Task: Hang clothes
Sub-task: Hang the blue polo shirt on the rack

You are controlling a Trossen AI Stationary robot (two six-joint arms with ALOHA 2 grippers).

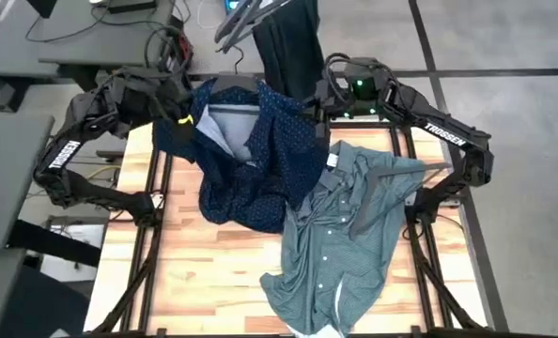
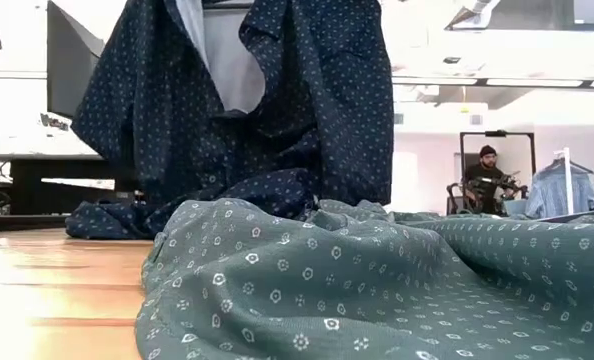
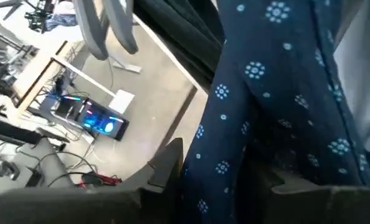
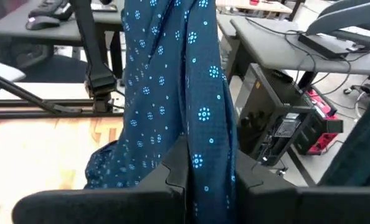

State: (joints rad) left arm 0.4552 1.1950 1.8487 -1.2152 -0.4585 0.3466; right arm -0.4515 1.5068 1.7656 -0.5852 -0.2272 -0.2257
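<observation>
High view shows you the navy shirt [image 1: 251,150] lifted at the far edge of the surface [image 1: 204,282], its lower part lying on the wood beside the green shirt [image 1: 345,235]. Both tools are clamped on the navy shirt: the left tool [image 3: 213,171] and the right tool [image 4: 203,171]. You see the dark jeans [image 1: 288,42] hanging behind the surface.

Matt cloth navy shirt [image 1: 260,150]; smooth pale wood table [image 1: 204,263].
</observation>
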